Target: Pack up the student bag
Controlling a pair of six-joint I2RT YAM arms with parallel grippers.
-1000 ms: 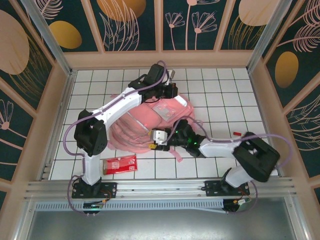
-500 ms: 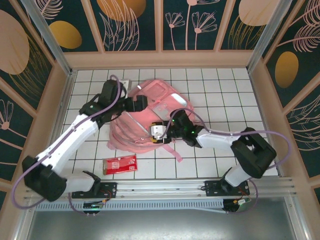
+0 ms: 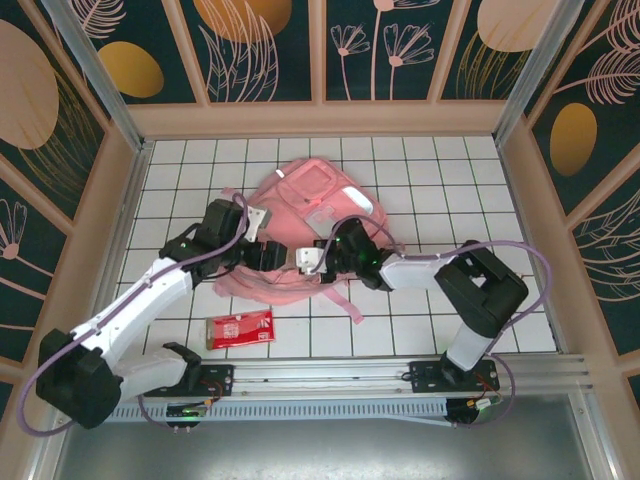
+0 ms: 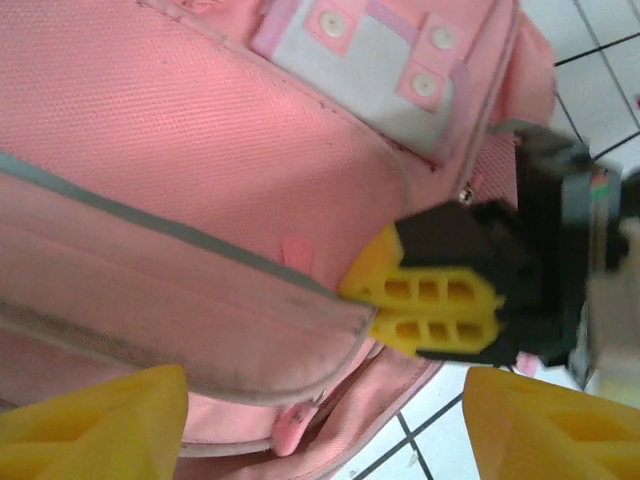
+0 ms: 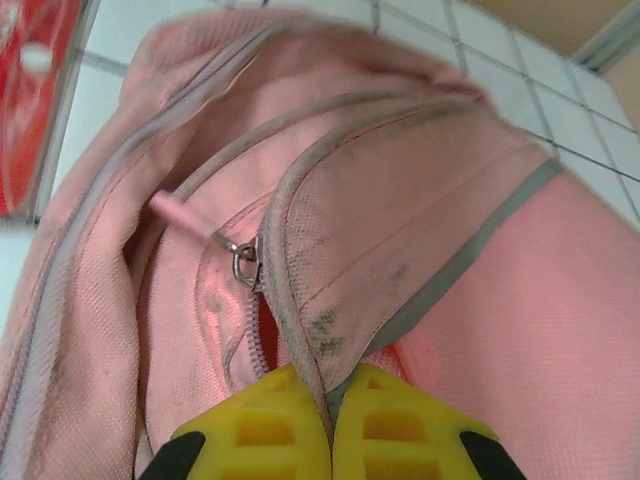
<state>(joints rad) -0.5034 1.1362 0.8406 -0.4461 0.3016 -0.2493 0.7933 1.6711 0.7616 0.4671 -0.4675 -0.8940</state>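
The student bag (image 3: 310, 195), a soft pink backpack with grey reflective strips, lies in the middle of the tiled table. My right gripper (image 3: 306, 261) is at the bag's near edge, shut on the grey-trimmed rim of a pocket flap (image 5: 400, 250); the fabric is pinched between its yellow fingers (image 5: 275, 420). Just left of that rim are a partly open zip, its metal slider (image 5: 243, 262) and a pink pull (image 5: 185, 212). My left gripper (image 3: 268, 254) stands open at the bag's near-left side, facing the right gripper (image 4: 430, 305), with the flap's corner (image 4: 300, 330) ahead of its fingers.
A red packet (image 3: 239, 328) lies on the tiles near the front left, beside the left arm's base. A pink strap (image 3: 350, 305) trails from the bag toward the front. Wooden walls close in the table on three sides.
The left arm swung from the bag's far side round to its near-left side, and its gripper opened. The right gripper closed on the flap's rim. The bag stayed in about the same place.
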